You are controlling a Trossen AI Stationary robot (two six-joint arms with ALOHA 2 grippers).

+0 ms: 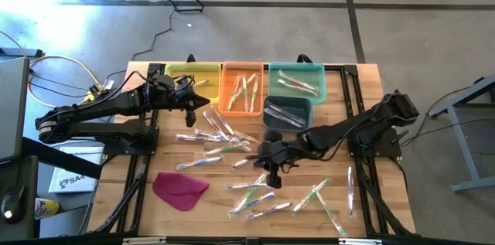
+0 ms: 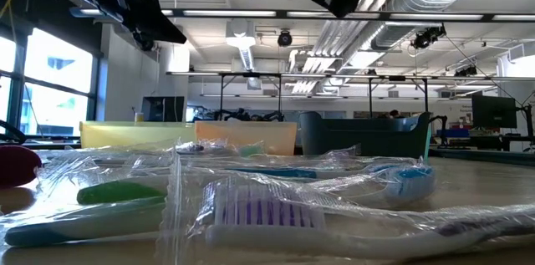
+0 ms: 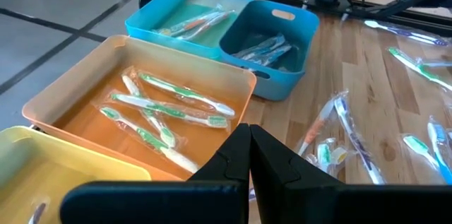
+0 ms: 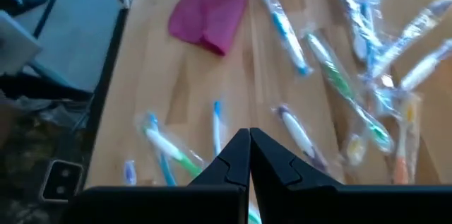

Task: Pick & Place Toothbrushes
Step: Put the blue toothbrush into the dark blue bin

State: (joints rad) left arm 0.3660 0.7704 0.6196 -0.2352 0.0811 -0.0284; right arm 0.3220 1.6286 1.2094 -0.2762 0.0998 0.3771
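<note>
Toothbrushes (image 1: 251, 187) scattered across the wood in front of the orange bin (image 1: 244, 88) (a few already inside). Right gripper (image 1: 272, 174) clenched on nothing, directly above the scatter, nearest wrapped handles lying slantwise just beyond. Left gripper (image 1: 191, 104) pinched empty beside that bin, farther off.

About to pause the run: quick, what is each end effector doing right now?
Left end effector: closed, holding nothing, near the orange bin.
Right end effector: closed, empty, above the loose toothbrushes.
</note>
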